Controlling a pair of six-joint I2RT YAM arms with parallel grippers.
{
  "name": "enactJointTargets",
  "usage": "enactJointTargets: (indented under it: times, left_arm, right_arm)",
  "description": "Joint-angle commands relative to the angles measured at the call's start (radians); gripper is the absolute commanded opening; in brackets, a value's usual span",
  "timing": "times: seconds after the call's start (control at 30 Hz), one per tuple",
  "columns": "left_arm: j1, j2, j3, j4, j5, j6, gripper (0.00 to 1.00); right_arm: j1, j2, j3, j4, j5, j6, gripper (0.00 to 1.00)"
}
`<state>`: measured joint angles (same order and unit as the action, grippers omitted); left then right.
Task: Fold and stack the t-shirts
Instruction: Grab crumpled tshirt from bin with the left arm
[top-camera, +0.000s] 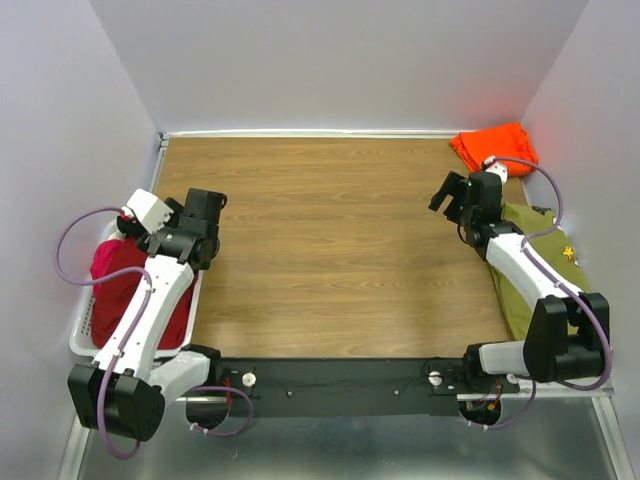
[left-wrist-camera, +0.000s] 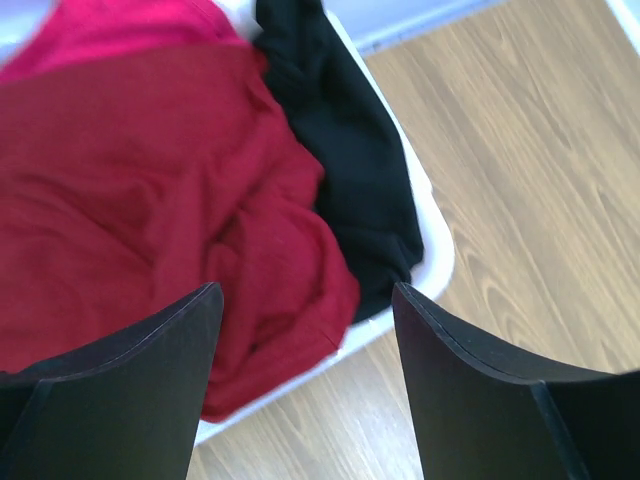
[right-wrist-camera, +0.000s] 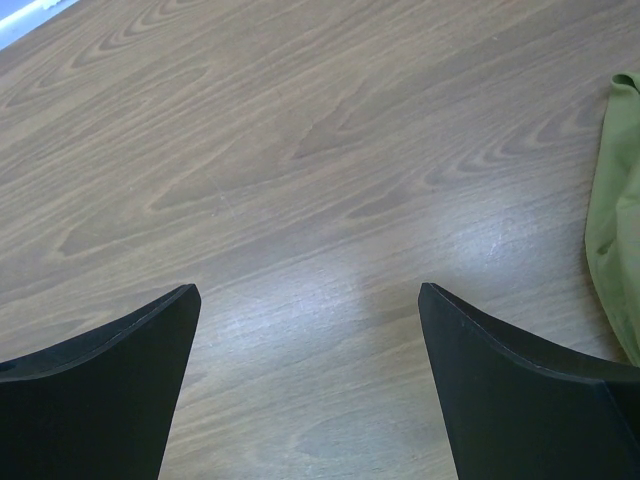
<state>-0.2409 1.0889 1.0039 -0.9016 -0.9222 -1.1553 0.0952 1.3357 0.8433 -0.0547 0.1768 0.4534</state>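
Left gripper (left-wrist-camera: 307, 295) hangs over the white laundry basket (left-wrist-camera: 435, 255), jaws spread wide, nothing between them. Here is the danger. The dark red t-shirt (left-wrist-camera: 140, 190) lies crumpled and pressed right up against a black garment (left-wrist-camera: 345, 150). A pinch landing near that seam could catch both cloths and haul two out together. A grab on a deep fold rather than an edge would likely bring the shirt up as a ball, awkward to spread flat. The basket's rim also sits just below the fingers, so a low descent could knock the plastic and shove the basket.

Right gripper (right-wrist-camera: 307, 292) is spread and empty too, over the bare wooden table (top-camera: 330, 240). An olive-green shirt (right-wrist-camera: 615, 200) lies at the right edge of its view. From overhead the right arm stretches above that cloth, so a sweep could snag and drag it. The orange t-shirt (top-camera: 493, 146) lies folded in the upper right corner of the overhead view, close to the walls, a tight reach.

There is one container, the basket at the left edge of the overhead view. Dark red cloth fills most of it. A brighter pinkish-red cloth (left-wrist-camera: 110, 25) sits at the upper left of the wrist view, and the black garment lies along the right-hand wall. What lies underneath cannot be told. The orange t-shirt is already folded on the table.
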Motion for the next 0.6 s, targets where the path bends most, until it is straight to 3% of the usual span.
enactJointTargets:
  times: [0.0, 0.47, 0.57]
  left_arm:
    - [0.032, -0.034, -0.007, -0.005, 0.029, 0.075, 0.77]
    - [0.084, -0.049, -0.112, -0.030, 0.108, 0.003, 0.76]
    - [0.107, -0.041, -0.129, -0.011, 0.138, 0.015, 0.67]
  right_arm:
    - [0.001, 0.010, -0.018, -0.010, -0.007, 0.016, 0.99]
    - [0.000, 0.037, -0.016, -0.010, 0.010, 0.021, 0.99]
    - [0.001, 0.037, -0.018, -0.010, 0.019, 0.021, 0.99]
